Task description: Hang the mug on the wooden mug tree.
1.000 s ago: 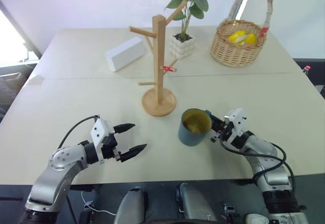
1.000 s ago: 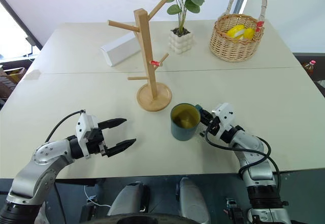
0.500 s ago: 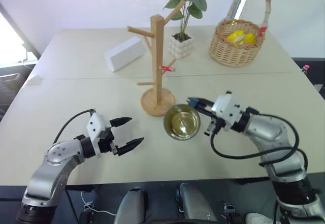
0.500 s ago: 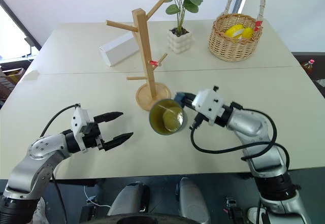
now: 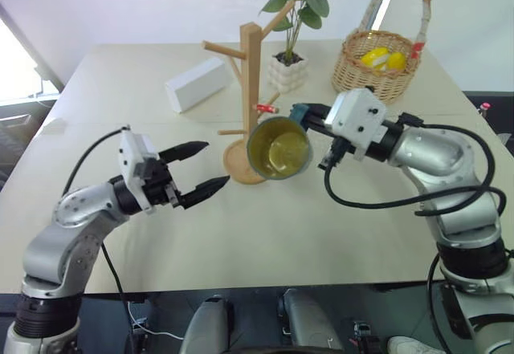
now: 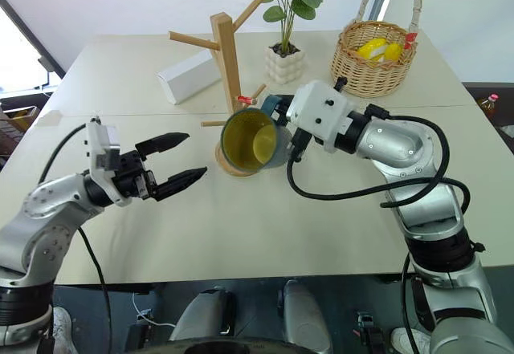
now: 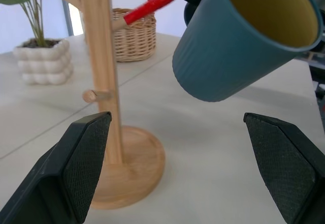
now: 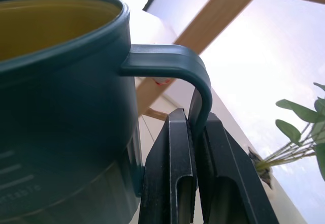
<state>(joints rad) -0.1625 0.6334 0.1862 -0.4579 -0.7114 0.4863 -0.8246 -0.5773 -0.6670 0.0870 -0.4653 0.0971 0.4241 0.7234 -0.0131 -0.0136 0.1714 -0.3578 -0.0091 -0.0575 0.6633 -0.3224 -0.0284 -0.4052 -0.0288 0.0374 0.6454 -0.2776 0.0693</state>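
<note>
The dark teal mug point(image 5: 278, 147) with its yellow-green inside hangs in the air, tipped so its mouth faces me, just right of the wooden mug tree point(image 5: 252, 97). My right gripper point(image 5: 303, 115) is shut on the mug's handle point(image 8: 175, 66), which shows clamped between its black fingers point(image 8: 177, 173). The mug point(image 7: 244, 36) floats beside the tree's post point(image 7: 101, 66) and close to the peg with the red tag point(image 7: 147, 6). My left gripper point(image 5: 202, 168) stands open in the air left of the tree's round base point(image 5: 241, 165), holding nothing.
A white ribbed pot with a green plant point(image 5: 289, 69) stands behind the tree. A wicker basket point(image 5: 377, 65) with yellow things sits at the back right. A white box point(image 5: 197, 83) lies at the back left. The beige table point(image 5: 265, 233) spreads in front.
My right gripper lifted the mug off the table, rolled it so the mouth faces me, and carried it left up to the tree. The open left gripper rose.
</note>
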